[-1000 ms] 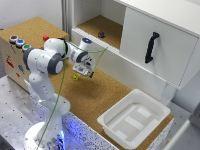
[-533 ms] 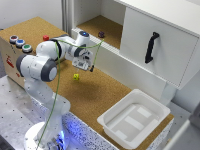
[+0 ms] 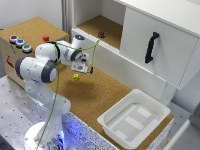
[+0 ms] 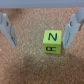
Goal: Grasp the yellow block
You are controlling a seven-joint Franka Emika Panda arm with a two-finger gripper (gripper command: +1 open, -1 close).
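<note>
The yellow block [image 3: 76,76] is a tiny bright cube lying on the cork surface in front of the cabinet. In the wrist view the yellow block [image 4: 52,42] shows black letters on its faces. My gripper [image 3: 85,68] hovers just above it, slightly toward the exterior view's right. The gripper [image 4: 40,41] is open, and the block sits on the cork between the two fingers [image 4: 74,27], closer to one of them and touching neither.
A small red cube [image 3: 46,38] lies on top of the button box and a dark purple object [image 3: 101,34] on the raised cork shelf. A white tray [image 3: 150,102] stands at the exterior view's right, a white cabinet door with a black handle [image 3: 151,47] behind it, and a button box [image 3: 20,43] at the left.
The arm has folded toward the exterior view's left and the gripper has risen over the yellow block. The block has not moved.
</note>
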